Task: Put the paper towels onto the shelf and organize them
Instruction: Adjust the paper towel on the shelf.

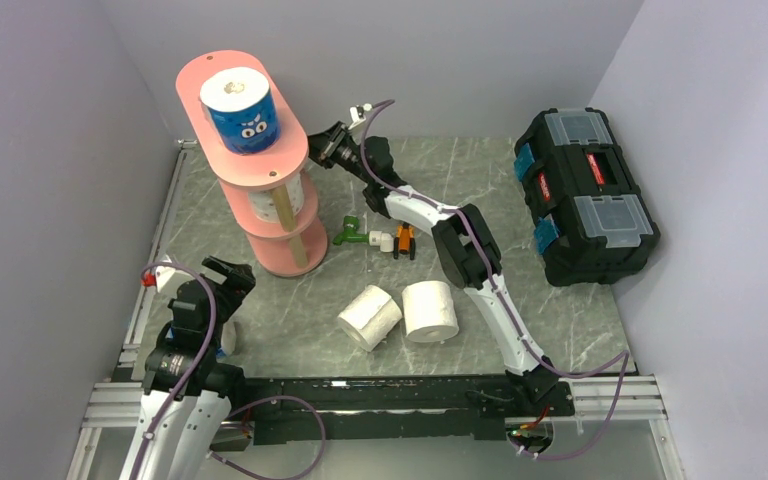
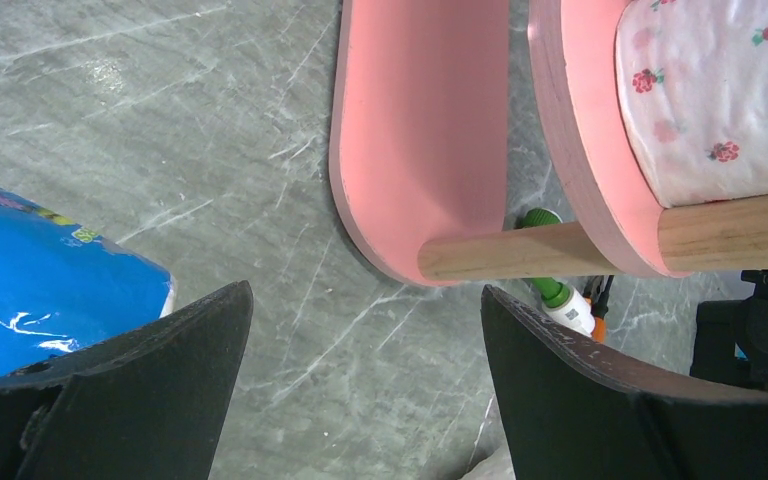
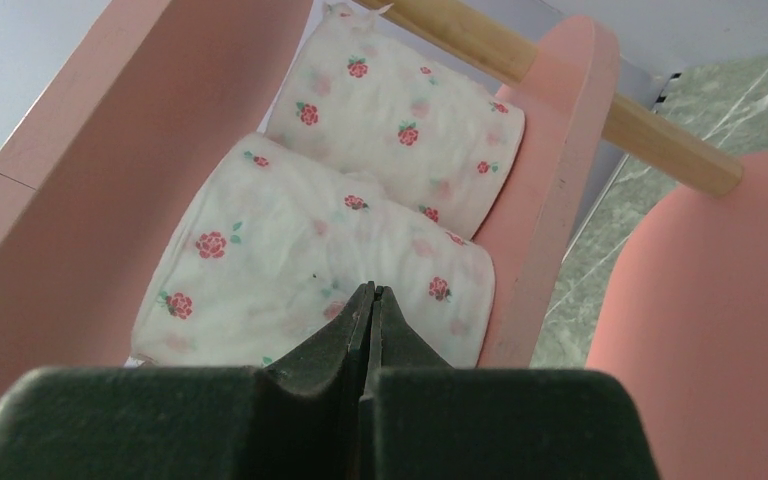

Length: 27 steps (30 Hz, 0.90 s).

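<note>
My right gripper [image 3: 370,295], pressed together, pointed at the rose-printed rolls [image 3: 290,250] just ahead on the shelf's [image 3: 560,180] middle tier.

Pink three-tier shelf [image 1: 196,100] with pale wooden posts, upright at the table's far left, partly stocked.
Blue cartoon-eyed roll [image 1: 241,108] stands on the top tier. Rose-printed roll [image 3: 310,260] and its twin [image 3: 400,120] sit side by side on the middle tier. Plain white roll [image 1: 370,316] and second plain roll [image 1: 430,310] sit just beside each other on the table. Blue-wrapped roll [image 2: 40,290] is near the front left, pose unclear.
</note>
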{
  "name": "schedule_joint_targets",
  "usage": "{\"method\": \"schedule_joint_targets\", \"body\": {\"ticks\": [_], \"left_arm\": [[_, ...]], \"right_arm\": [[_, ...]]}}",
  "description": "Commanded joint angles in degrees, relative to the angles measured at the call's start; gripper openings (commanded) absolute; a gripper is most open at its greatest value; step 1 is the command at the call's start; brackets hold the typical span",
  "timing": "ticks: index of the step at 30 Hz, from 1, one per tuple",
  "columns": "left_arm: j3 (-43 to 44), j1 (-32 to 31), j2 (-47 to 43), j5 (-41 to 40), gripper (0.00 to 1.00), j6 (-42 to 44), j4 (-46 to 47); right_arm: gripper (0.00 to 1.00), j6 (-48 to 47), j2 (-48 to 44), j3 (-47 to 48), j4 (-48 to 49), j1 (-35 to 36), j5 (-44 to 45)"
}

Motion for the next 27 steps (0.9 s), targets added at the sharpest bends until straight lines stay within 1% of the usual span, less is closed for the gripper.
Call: {"method": "schedule_joint_targets", "body": {"ticks": [1, 15, 19, 25, 27], "left_arm": [[-0.1, -0.1, -0.6, 0.5, 0.90, -0.6, 0.6], [-0.3, -0.1, -0.9, 0.4, 0.90, -0.4, 0.8], [0.2, -0.1, -0.8, -1.5, 0.90, -0.5, 0.8], [4.6, -0.1, 3.1, -4.8, 0.92, 2.7, 5.6], [5.6, 0.0, 5.1, -3.8, 0.92, 3.8, 8.8]], "right_arm": [[0.00, -1.4, -2.6, 0.2, 1.2, 2.0, -2.8], [0.00, -2.3, -1.6, 2.3, -1.3, 3.0, -4.3], [0.00, -2.2, -1.8, 1.7, -1.0, 3.0, -4.3], [0.00, -3.2, -2.8, 0.6, -1.6, 2.7, -5.3], [0.00, -3.3, -3.0, 0.5, -2.0, 2.6, -5.5]]}}
